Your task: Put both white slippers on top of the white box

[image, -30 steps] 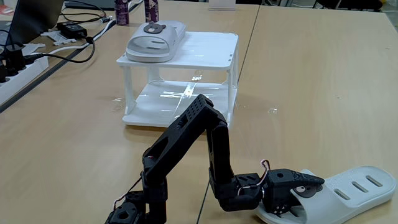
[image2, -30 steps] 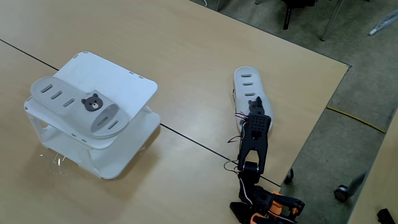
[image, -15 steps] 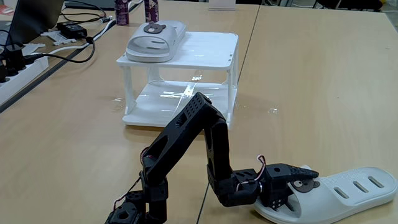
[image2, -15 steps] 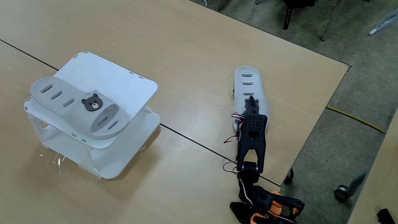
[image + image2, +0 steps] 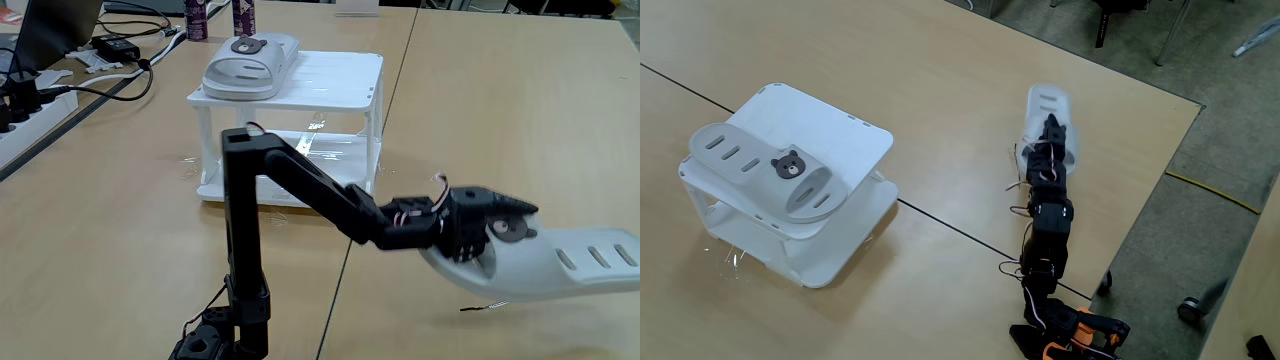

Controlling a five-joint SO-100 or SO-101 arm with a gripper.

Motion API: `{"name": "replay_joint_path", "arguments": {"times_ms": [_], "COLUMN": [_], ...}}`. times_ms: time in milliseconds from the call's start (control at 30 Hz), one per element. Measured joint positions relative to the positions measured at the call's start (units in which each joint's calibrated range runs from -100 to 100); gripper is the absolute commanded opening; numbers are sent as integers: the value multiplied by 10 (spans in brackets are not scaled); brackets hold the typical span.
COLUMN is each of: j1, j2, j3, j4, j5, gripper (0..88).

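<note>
Slipper (image 5: 560,268) newly aloft, box (image 5: 330,75) well apart.

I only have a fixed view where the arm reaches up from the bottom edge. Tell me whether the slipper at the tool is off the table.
Observer: Yes. In a fixed view from the side, the slipper hangs clear of the table.
Operator: Confirm the grip.
Observer: The tool is shut on the slipper's strap, beside the bear badge.
Operator: Report what lies beyond the stand.
Observer: Two bottles stand behind the stand, and cables lie to its left in that view.
</note>
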State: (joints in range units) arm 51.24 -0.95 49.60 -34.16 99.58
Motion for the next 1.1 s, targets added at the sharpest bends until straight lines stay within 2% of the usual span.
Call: {"name": "replay_joint_path", "arguments": {"times_ms": [267, 433, 700, 867, 933, 1100], "j1": [0, 0, 0, -1, -22, -139], "j2": [-147, -192, -257, -289, -298, -298], "j3": [-173, -301, -429, -456, -456, -456], "j4": [282, 401, 492, 496, 512, 518], "j5": [0, 0, 0, 0, 0, 0], "gripper": [8, 8, 8, 8, 8, 8]}}
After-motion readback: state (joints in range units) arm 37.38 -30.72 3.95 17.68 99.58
